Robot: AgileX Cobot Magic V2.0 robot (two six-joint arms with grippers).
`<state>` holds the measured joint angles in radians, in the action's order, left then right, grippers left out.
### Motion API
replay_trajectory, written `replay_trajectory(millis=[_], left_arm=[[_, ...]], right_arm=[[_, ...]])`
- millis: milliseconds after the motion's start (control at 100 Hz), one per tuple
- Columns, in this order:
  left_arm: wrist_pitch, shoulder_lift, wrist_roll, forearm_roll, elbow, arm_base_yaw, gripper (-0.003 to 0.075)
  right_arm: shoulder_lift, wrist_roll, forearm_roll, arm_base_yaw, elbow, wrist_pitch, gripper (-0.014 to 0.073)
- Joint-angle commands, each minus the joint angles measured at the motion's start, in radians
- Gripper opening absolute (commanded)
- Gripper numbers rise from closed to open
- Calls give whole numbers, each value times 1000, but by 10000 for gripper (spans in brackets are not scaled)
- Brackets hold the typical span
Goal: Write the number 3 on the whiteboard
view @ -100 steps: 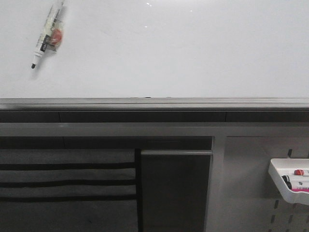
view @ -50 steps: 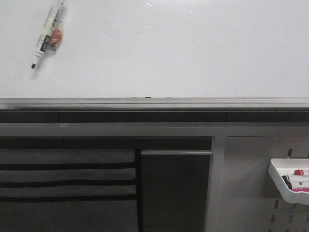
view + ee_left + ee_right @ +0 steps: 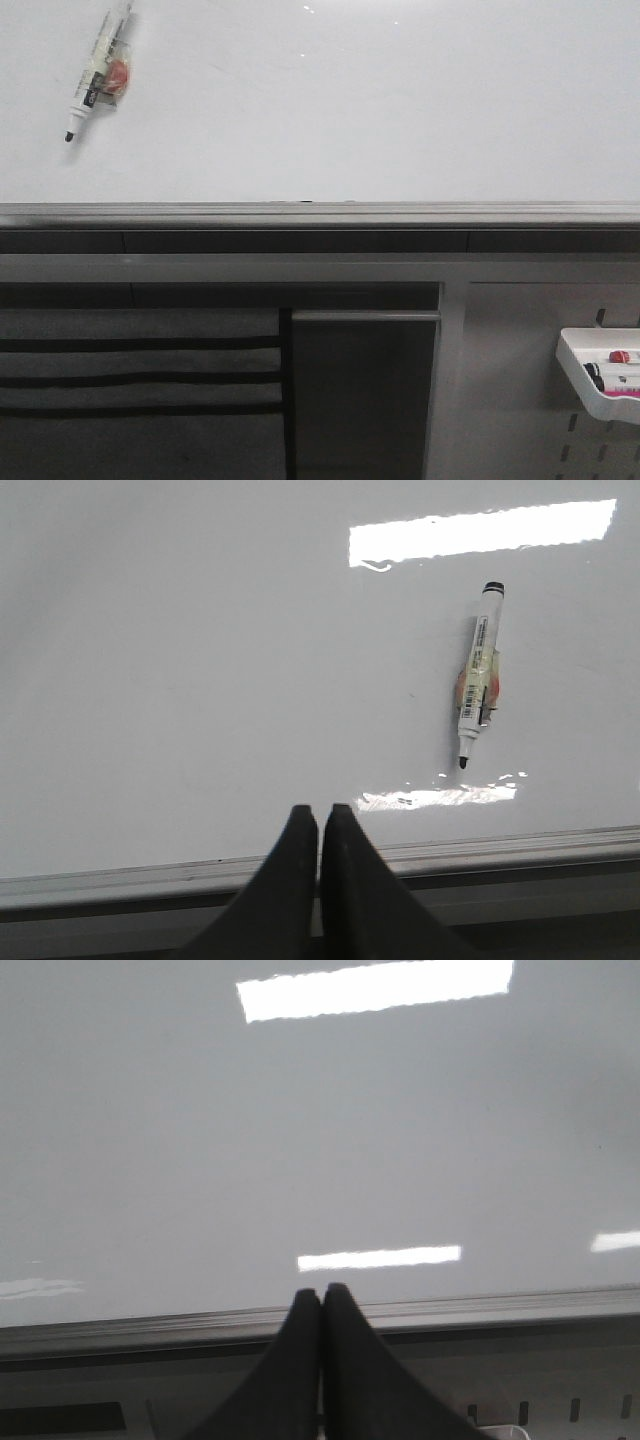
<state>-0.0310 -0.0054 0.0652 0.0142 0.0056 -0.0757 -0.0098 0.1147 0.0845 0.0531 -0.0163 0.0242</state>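
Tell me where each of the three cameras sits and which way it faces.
Front view: faces forward at the whiteboard, its edge rail and a white tray low on the right; no arm shows.
Left wrist view: on the left arm, facing the board; the shut left gripper shows.
Right wrist view: on the right arm, facing bare board; the shut right gripper shows.
Front and left wrist views share the marker on the board.

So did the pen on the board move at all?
No. The pen sits in the same spot above the whiteboard's grey edge rail, tip at the same place.

Glossy white whiteboard (image 3: pixel 380 110), unmarked
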Motion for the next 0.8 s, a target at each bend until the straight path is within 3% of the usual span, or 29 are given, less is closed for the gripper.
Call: replay_trajectory(millis=[0,280,410,500,620,790], left_arm=[[-73,-30,-9,-3,3,1,-18],[-92,-30,-11,-32,-12,1,-18],[-56,-30,-11,-57,-86,1,-18],[23,-18,-11,-78,-182,1,-18],[203,41,-11,-76,-337,1,-18],[391,181,-11,-68,-521,1,-18]], right_arm=[[-20,-11,15,-1,-21,70,-74],[-20,-9,-4,-1,-11,75,-74],[-18,-9,-85,-1,72,-71,-74],[-10,-9,-85,-4,161,-225,-74],[41,-14,-85,-19,298,-319,-74],[177,-144,-85,-31,470,-440,-74]])
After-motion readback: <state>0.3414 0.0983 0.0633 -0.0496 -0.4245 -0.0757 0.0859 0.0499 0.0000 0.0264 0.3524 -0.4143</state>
